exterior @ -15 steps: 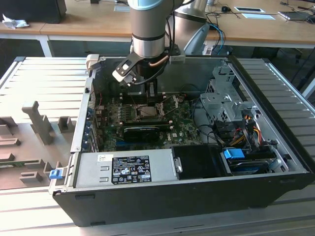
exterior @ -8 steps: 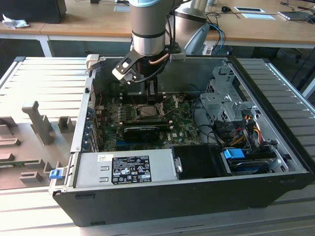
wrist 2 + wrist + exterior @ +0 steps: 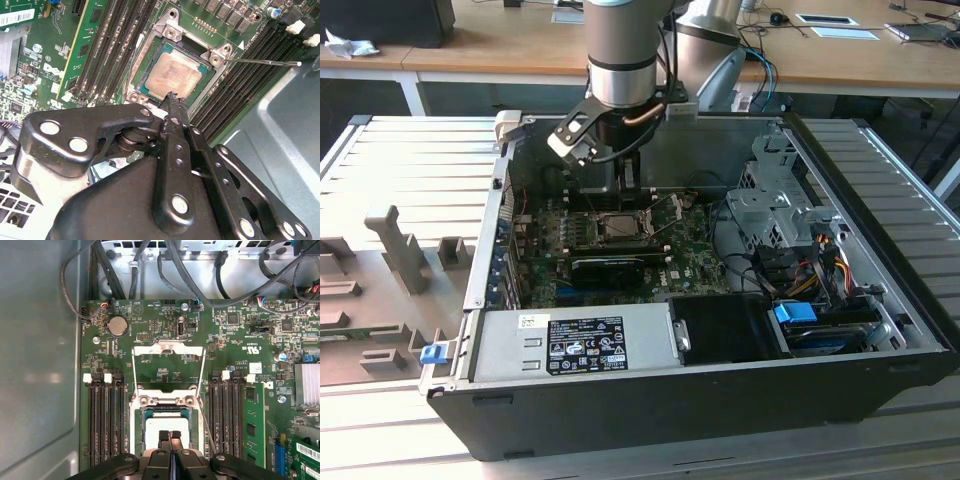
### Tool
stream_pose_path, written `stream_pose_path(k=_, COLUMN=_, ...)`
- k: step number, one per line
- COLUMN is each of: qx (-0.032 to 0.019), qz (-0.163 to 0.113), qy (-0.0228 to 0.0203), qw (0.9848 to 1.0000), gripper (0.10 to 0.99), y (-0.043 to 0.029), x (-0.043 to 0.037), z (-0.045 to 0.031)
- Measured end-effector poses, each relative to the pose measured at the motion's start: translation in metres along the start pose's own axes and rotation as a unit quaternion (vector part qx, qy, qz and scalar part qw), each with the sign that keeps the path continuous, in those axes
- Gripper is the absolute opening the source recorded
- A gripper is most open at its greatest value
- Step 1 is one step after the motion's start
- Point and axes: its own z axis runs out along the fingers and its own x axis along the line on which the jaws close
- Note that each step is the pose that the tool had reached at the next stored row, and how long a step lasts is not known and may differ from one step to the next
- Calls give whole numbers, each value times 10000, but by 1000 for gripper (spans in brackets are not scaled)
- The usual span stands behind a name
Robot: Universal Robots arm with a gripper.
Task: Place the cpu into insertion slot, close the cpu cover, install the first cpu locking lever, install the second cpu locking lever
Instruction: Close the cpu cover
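Second wrist view: end effector [image 3: 172,96] at cpu [image 3: 175,74] edge.

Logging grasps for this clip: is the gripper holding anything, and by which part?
Nothing: the gripper is shut, empty, over the cpu lying in the insertion slot.

backdrop: wooden desks [image 3: 470,50] | surface: ribbed grey metal bench [image 3: 390,150] | light: even

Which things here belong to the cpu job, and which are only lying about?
Job: cpu, slot, open cover, lever, claw.
Lying about: coin battery, memory slots, power supply, drive cage.
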Motion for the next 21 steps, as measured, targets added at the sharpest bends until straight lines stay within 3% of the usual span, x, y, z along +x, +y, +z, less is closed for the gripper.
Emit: stream_pose_path(k=21, qx=0, qz=0, qy=0, qw=10000, gripper=106, y=11, x=1, z=-135)
